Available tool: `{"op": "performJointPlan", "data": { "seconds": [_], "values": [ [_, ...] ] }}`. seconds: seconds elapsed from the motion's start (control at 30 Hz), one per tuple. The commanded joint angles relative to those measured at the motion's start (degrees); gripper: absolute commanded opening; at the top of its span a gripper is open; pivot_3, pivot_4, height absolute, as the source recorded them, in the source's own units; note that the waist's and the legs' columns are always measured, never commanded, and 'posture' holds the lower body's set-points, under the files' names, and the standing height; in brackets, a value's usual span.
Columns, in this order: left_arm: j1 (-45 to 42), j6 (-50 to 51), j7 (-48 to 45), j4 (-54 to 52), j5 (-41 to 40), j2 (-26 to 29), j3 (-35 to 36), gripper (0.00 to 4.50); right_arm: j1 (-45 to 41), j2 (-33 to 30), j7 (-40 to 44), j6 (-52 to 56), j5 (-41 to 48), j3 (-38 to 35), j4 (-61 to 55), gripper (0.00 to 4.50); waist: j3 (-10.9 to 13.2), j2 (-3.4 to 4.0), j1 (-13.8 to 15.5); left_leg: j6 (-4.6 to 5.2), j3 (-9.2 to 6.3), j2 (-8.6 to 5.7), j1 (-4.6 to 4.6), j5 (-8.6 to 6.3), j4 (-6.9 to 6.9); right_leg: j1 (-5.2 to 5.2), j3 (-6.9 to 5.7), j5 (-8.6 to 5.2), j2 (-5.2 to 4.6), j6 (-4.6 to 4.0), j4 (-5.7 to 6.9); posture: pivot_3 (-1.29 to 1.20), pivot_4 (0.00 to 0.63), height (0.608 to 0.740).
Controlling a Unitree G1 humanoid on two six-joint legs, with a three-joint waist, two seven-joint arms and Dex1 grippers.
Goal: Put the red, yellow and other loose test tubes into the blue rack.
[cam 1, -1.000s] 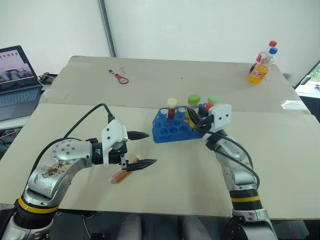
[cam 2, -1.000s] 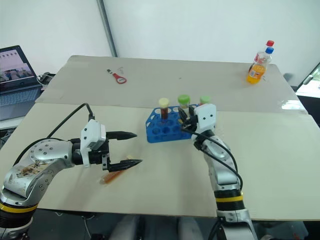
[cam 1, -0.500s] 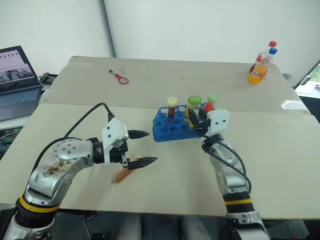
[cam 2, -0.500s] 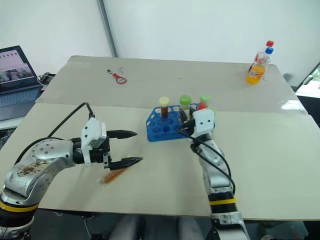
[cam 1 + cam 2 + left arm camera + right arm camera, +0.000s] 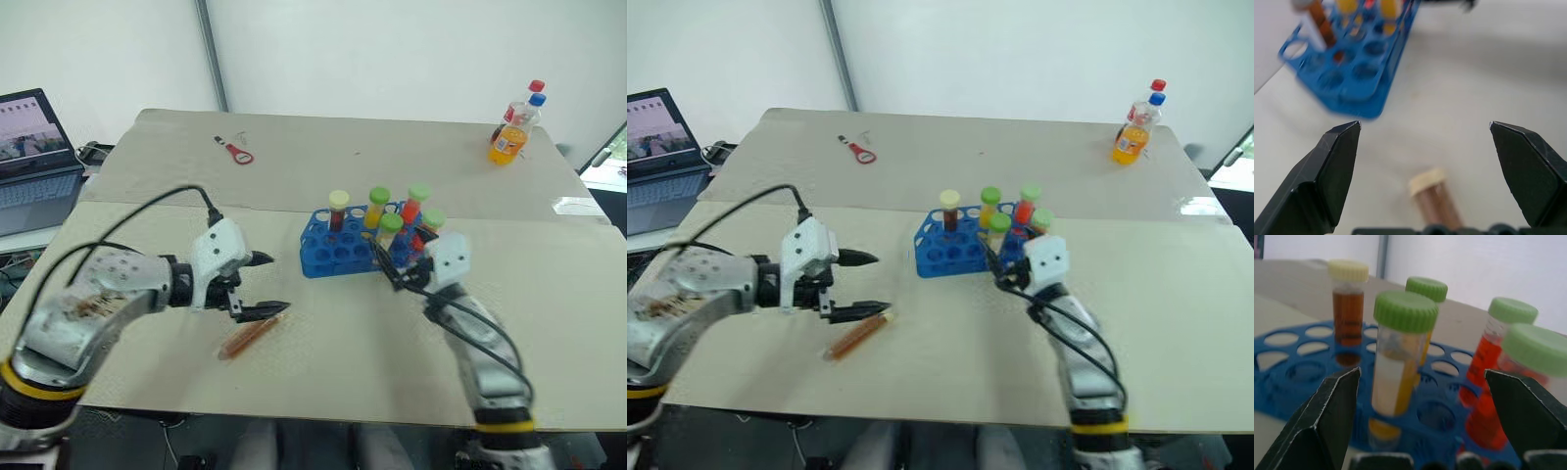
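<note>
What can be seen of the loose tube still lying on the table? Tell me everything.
The loose tube is clear plastic with amber-brown liquid and a pale-yellow cap. It lies flat on the beige table, slanted, its cap end toward the blue rack but well apart from it. The open left gripper hovers just beside its cap end; nothing visibly grips it.
</note>
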Motion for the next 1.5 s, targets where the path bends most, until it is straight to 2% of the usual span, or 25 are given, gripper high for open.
{"op": "performJointPlan", "data": {
  "seconds": [0.03, 0.17, 0.3, 0.4, 0.6, 0.77, 0.97, 1.17, 1.37, 1.47, 1.5],
  "values": [
    [-0.6, 4.8, -1.7, -1.6, -1.8, 2.5, -1.4, 4.50, 1.2, -6.6, 8.8, 7.7, 9.3, -3.1, -10.4, 4.48, 0.0, -0.01, -0.2, 0.00, 0.00, 0.03, 0.03, 0.00, 0.00, 0.02, 0.00, -0.01, 0.03, -0.01, 0.00, 0.00, 0.150, 0.719],
    [-0.9, 8.8, -2.4, -1.7, 0.5, 5.4, -7.3, 4.50, 0.3, -15.8, 17.0, 16.3, 18.3, -4.8, -16.4, 4.48, 0.0, -0.04, -0.5, 0.00, -0.02, 0.10, 0.14, 0.00, -0.01, 0.10, 0.00, -0.06, 0.11, -0.11, 0.04, 0.00, 0.150, 0.719],
    [-2.5, 7.4, -3.7, 1.5, 5.8, 6.7, -14.7, 4.50, -1.4, -21.3, 21.8, 20.0, 21.6, -3.3, -18.8, 4.48, 0.1, -0.09, -0.4, 0.01, -0.02, 0.11, 0.20, 0.00, -0.02, 0.19, -0.02, -0.09, 0.14, -0.12, -0.04, 0.00, 0.150, 0.719],
    [-6.7, 7.2, -5.2, 3.8, 9.0, 5.6, -19.8, 4.50, -2.2, -22.8, 23.5, 21.9, 23.2, -2.3, -19.9, 4.48, 0.1, -0.17, 0.3, 0.01, -0.02, 0.09, 0.16, 0.00, 0.00, 0.19, -0.01, -0.09, 0.13, -0.12, -0.08, 0.00, 0.150, 0.719],
    [-20.2, 14.3, -6.4, 9.1, 12.8, -0.9, -29.5, 4.50, 0.1, -27.0, 25.5, 24.1, 21.8, 0.4, -23.1, 4.48, 0.2, -0.27, 1.4, 0.01, -0.08, -0.01, -0.06, 0.00, 0.12, 0.19, -0.01, -0.11, 0.10, -0.07, -0.16, 0.00, 0.150, 0.719],
    [-29.2, 22.7, -7.5, 13.4, 11.9, -5.1, -33.6, 4.50, 2.8, -28.9, 23.9, 25.6, 20.6, -0.4, -24.1, 4.48, 0.2, -0.30, 1.1, 0.03, -0.13, 0.00, -0.09, -0.01, 0.10, 0.14, -0.01, -0.11, 0.13, -0.07, -0.12, 0.00, 0.150, 0.719],
    [-33.1, 26.3, -10.2, 13.0, 11.0, -3.5, -37.4, 4.50, 4.6, -28.8, 21.7, 28.2, 22.7, -3.2, -27.1, 4.48, 0.2, -0.30, 0.4, 0.04, -0.17, 0.01, -0.10, -0.01, 0.08, 0.11, -0.01, -0.13, 0.14, -0.05, -0.08, 0.00, 0.150, 0.719],
    [-33.0, 27.9, -9.3, 12.1, 10.9, -3.9, -38.2, 4.50, 4.7, -30.0, 20.0, 30.7, 22.2, -4.5, -28.9, 4.48, 0.2, -0.30, 0.4, 0.03, -0.18, 0.00, -0.11, -0.01, 0.11, 0.11, -0.01, -0.13, 0.13, -0.05, -0.08, 0.00, 0.150, 0.719],
    [-30.1, 28.5, -6.9, 10.7, 10.4, -4.4, -37.3, 4.50, 3.8, -30.3, 22.7, 32.0, 28.9, -7.4, -30.7, 4.48, 0.2, -0.30, 0.4, 0.04, -0.19, -0.01, -0.14, -0.01, 0.12, 0.11, -0.01, -0.14, 0.12, -0.04, -0.08, 0.00, 0.150, 0.719],
    [-28.8, 28.3, -5.9, 10.5, 10.4, -4.6, -37.0, 3.65, 2.7, -30.5, 22.5, 32.9, 30.9, -7.8, -30.8, 4.50, 0.2, -0.31, 0.4, 0.03, -0.21, 0.00, -0.14, -0.01, 0.12, 0.11, -0.02, -0.13, 0.12, -0.04, -0.07, 0.00, 0.150, 0.719],
    [-28.5, 28.2, -5.5, 10.4, 10.3, -4.6, -37.0, 3.19, 2.5, -30.6, 22.5, 33.0, 31.2, -7.8, -30.9, 4.50, 0.2, -0.30, 0.4, 0.03, -0.21, 0.00, -0.13, -0.01, 0.14, 0.12, -0.01, -0.13, 0.12, -0.04, -0.06, 0.00, 0.150, 0.719]
  ]
}}
